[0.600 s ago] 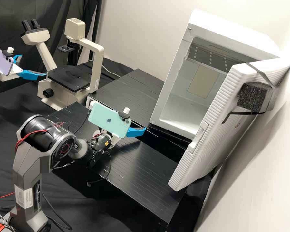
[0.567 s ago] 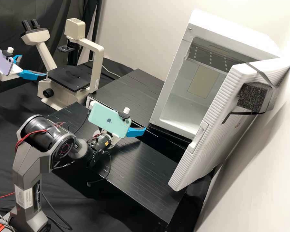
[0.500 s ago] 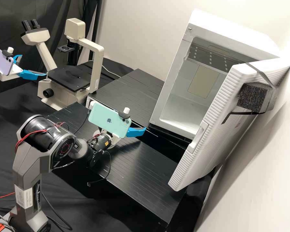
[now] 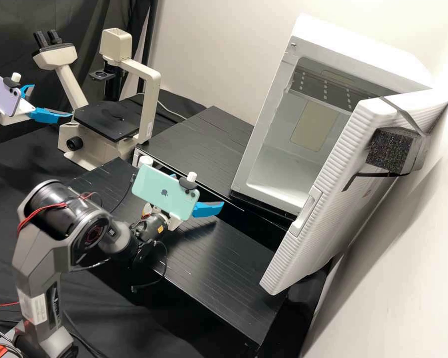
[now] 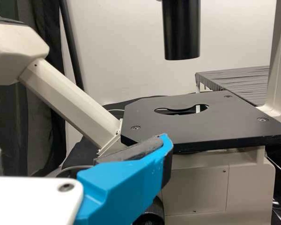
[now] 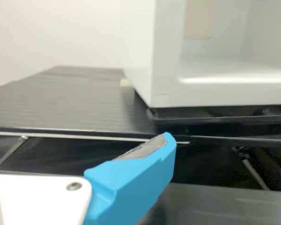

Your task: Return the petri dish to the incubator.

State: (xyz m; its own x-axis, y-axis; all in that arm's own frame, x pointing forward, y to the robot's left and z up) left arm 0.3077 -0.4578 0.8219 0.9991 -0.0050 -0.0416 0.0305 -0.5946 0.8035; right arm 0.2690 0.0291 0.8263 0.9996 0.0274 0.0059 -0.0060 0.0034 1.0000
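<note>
Near the open incubator (image 4: 303,199), right gripper (image 4: 199,189) has just edged slightly back, fingers spread, nothing gripped; probably backing off or re-aiming, but can't tell where petri dish is, so return unconfirmed. Wrist roughly level, tips toward incubator side, arm bent behind; left gripper (image 4: 52,101), also released, points at microscope stage (image 4: 107,121).

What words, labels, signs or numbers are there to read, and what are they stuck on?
There are no words or numbers I can read for sure.
White label on the right arm: print too small.
Yellow label near that arm's wrist: too small.
Green phone: a dark picture logo, no readable word.
Purple phone: a small logo, no readable word.
</note>
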